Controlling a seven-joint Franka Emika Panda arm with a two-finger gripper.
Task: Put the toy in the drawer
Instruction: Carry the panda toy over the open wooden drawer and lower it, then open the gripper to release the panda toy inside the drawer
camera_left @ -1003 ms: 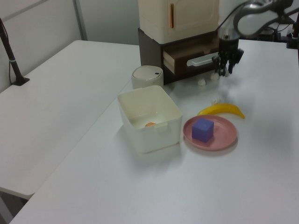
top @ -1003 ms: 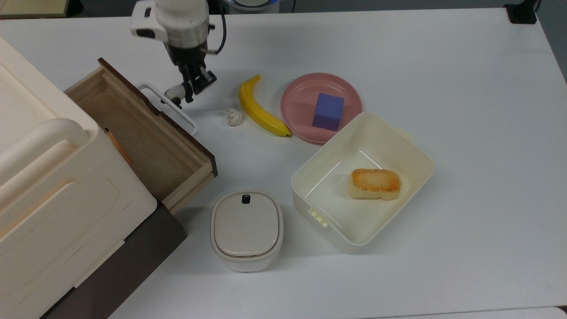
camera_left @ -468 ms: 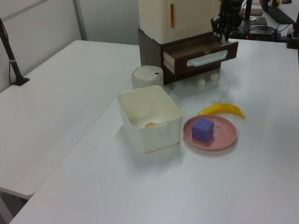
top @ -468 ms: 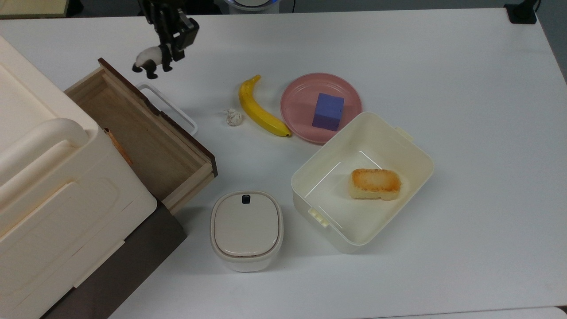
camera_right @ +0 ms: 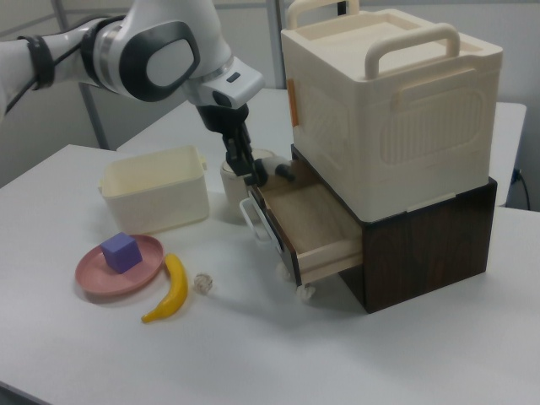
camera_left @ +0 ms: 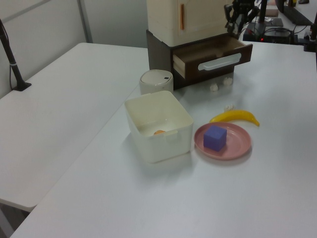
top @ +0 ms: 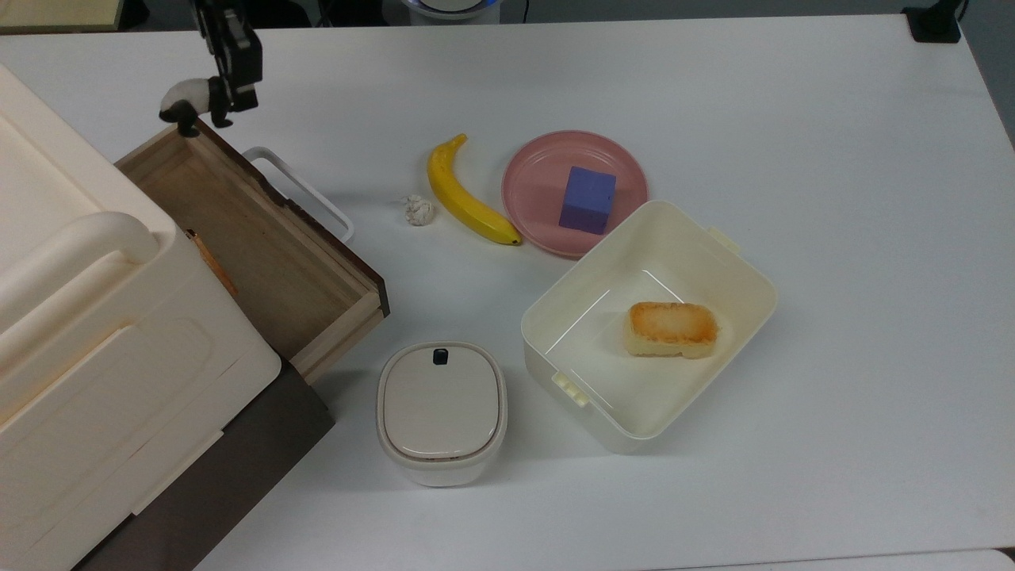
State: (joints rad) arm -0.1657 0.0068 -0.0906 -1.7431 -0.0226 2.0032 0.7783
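I have the toy clamped in my pincer, hanging in the air above the far corner of the drawer, right at its dark front panel. In the right view the toy sits just past my fingertips, over the open wooden tray and close under the cream box stacked on the cabinet.

To do this well, I judge I should carry the toy further in over the bare wooden floor of the drawer, away from the front panel and the side wall, then lower it before letting go, so that it lands inside and does not bounce off the rim. The cream box overhangs the back of the drawer, so I have little room towards it; coming down near the middle of the open part looks safest. The white handle sticks out from the front panel and I should keep my fingers off it.

Going outward from the drawer: the lidded pot stands just beside its near corner on the surface. A paper ball lies a little beyond the handle, with the banana just beside it. Further off is the pink plate carrying a purple cube, and touching the plate's edge is the cream bin with a piece of bread in it. None of these stands between the toy and the drawer.
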